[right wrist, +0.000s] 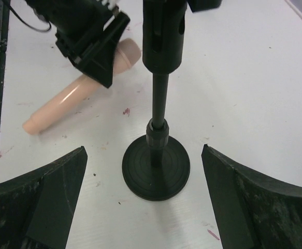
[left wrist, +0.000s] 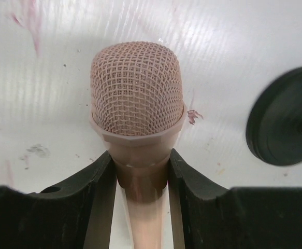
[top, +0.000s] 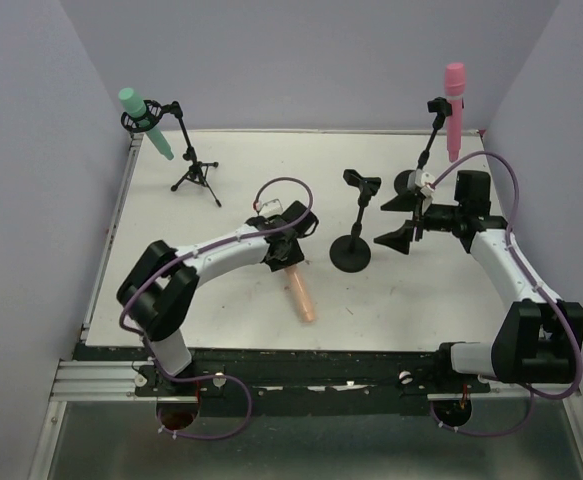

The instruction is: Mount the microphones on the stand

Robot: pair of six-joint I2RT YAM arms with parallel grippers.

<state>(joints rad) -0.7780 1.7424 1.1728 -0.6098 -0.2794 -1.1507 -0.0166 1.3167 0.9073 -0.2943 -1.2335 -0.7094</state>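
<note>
A peach microphone (top: 300, 295) lies on the white table (top: 221, 300), with its mesh head (left wrist: 136, 88) toward the back. My left gripper (top: 287, 251) is shut on its neck just below the head, one finger (left wrist: 101, 181) pressing on each side. An empty black stand with a round base (top: 352, 254) and a clip on top (top: 362, 183) stands just right of it. My right gripper (top: 399, 222) is open and empty, facing the stand's pole (right wrist: 160, 104) and base (right wrist: 156, 174) from the right. The teal-green microphone (top: 143, 122) and the pink microphone (top: 454, 100) each sit in a stand.
A black tripod stand (top: 197, 175) holds the teal-green microphone at the back left. A thin stand (top: 429, 140) at the back right holds the pink one, close behind my right gripper. Purple walls enclose the table on three sides. The round base also shows in the left wrist view (left wrist: 285, 122).
</note>
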